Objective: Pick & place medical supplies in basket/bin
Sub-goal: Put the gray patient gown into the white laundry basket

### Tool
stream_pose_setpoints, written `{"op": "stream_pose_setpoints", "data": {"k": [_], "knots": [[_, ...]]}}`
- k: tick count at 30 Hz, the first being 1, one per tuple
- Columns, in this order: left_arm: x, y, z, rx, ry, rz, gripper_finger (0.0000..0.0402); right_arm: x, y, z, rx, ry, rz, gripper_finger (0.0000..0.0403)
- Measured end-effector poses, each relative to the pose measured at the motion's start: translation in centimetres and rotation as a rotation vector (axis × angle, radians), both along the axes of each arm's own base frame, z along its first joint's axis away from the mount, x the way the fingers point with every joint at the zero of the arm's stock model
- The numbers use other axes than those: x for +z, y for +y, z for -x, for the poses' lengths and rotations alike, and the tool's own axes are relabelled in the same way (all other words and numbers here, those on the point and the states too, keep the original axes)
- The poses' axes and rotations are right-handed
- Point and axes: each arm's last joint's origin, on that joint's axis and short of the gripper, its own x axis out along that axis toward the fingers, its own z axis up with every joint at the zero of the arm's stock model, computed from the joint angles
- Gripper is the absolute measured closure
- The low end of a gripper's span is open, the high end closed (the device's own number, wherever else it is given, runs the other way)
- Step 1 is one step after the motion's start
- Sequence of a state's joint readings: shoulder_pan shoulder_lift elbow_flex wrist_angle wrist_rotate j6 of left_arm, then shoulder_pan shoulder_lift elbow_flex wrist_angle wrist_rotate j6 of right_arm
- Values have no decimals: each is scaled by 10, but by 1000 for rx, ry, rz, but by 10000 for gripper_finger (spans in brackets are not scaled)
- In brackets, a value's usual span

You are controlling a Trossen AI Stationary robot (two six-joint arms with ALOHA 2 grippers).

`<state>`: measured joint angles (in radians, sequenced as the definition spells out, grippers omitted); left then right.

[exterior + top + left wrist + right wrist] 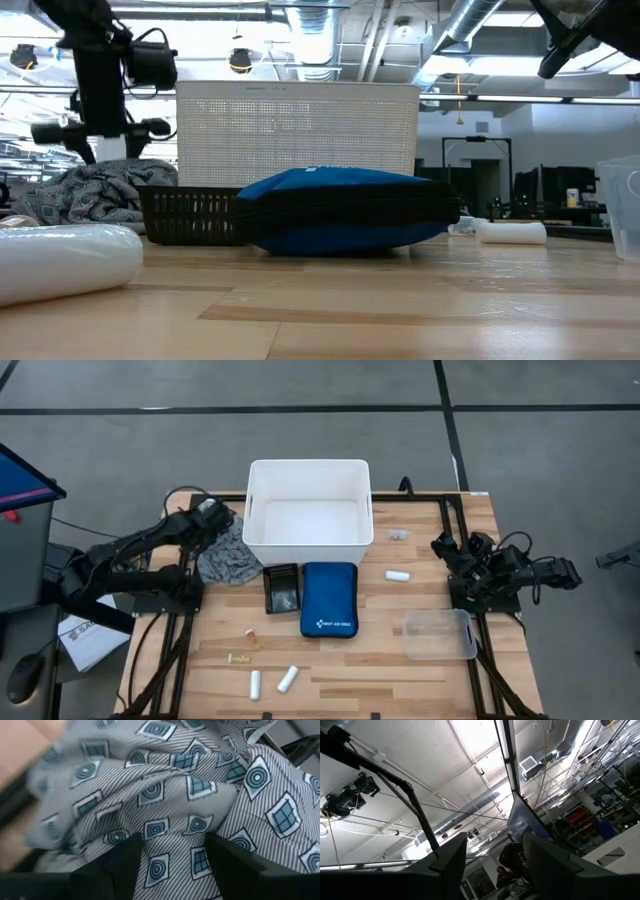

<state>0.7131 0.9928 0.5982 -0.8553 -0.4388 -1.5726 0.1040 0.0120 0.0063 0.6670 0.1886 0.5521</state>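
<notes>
Grey patterned cloth (pixel 228 556) lies just left of the white bin (pixel 308 510); our left tool (pixel 172 857) moves down toward it, fingers spread, nothing gripped. Our right tool (pixel 492 852) waits right of the bin, released, pointing upward.

2 black jointed arms, looped black cables, left claw (pixel 172 865) with dark, matte, wedge-shaped fingers

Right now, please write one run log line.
left tool: open, over patterned cloth | right tool: open, idle at table edge | white bin: empty
</notes>
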Motion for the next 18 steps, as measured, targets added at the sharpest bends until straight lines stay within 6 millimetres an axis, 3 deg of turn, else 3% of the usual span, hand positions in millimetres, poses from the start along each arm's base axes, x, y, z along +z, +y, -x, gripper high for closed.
{"op": "stream_pose_setpoints", "data": {"k": [4, 10, 18], "knots": [[-12, 0, 0, 31, -50, -23, 221, 0, 0, 0, 14, -2, -18, 210], [-5, -2, 4, 31, -69, -82, 377, 0, 0, 0, 15, -2, -20, 210], [23, -15, 21, 150, -231, -324, 396, 0, 0, 0, 14, -1, -20, 210]]}}
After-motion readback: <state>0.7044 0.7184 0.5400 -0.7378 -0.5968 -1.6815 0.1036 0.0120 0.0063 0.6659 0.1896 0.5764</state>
